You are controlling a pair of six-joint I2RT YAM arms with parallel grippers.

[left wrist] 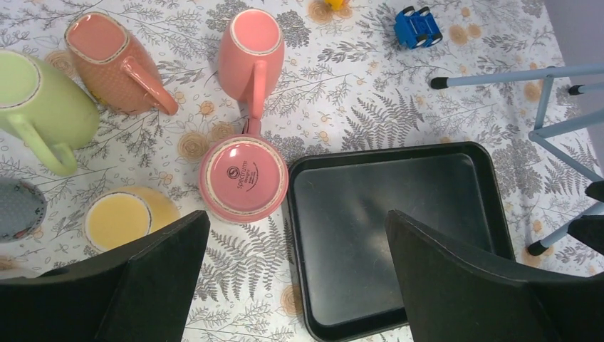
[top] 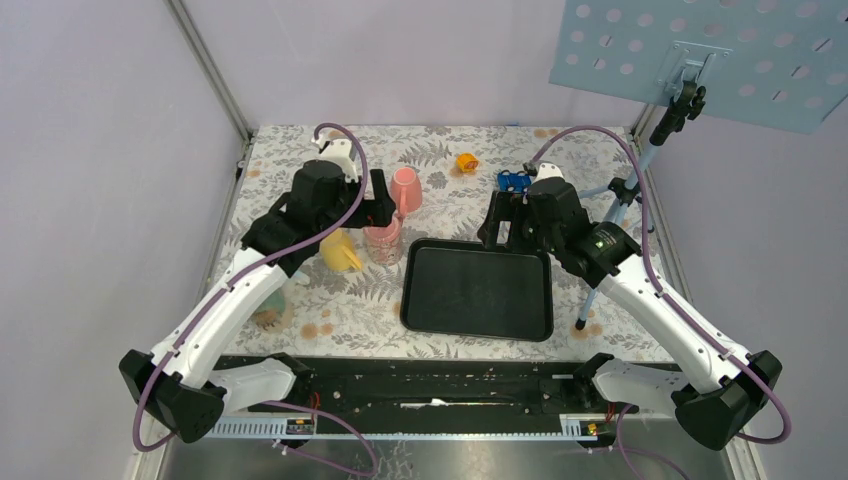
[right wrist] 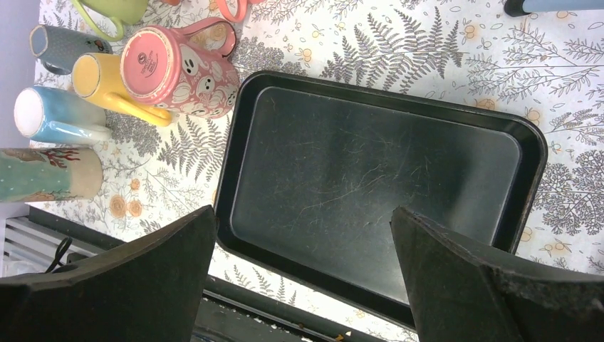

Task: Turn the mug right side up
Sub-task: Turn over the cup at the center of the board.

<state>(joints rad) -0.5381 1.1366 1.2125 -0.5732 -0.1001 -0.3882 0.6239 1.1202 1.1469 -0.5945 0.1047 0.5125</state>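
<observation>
Several mugs stand bottom up at the left of the flowered table. A pink patterned mug (top: 383, 243) (left wrist: 243, 178) (right wrist: 178, 68) stands closest to the black tray (top: 478, 290) (left wrist: 399, 228) (right wrist: 370, 171). Just behind it is a plain pink mug (top: 406, 190) (left wrist: 251, 53), and a yellow mug (top: 340, 252) (left wrist: 121, 217) (right wrist: 107, 85) is on its left. My left gripper (top: 385, 205) (left wrist: 298, 217) hangs open above the pink patterned mug and the tray's left edge, holding nothing. My right gripper (top: 505, 225) (right wrist: 303, 210) hangs open and empty over the tray.
Green (left wrist: 35, 100), salmon (left wrist: 107, 64), grey dotted (right wrist: 60, 43), blue (right wrist: 53, 114) and cream-teal (right wrist: 46, 174) mugs crowd the left side. A blue toy car (top: 514, 181) and an orange toy (top: 467, 161) lie at the back. Tripod legs (top: 600, 260) (left wrist: 498, 75) stand right of the tray.
</observation>
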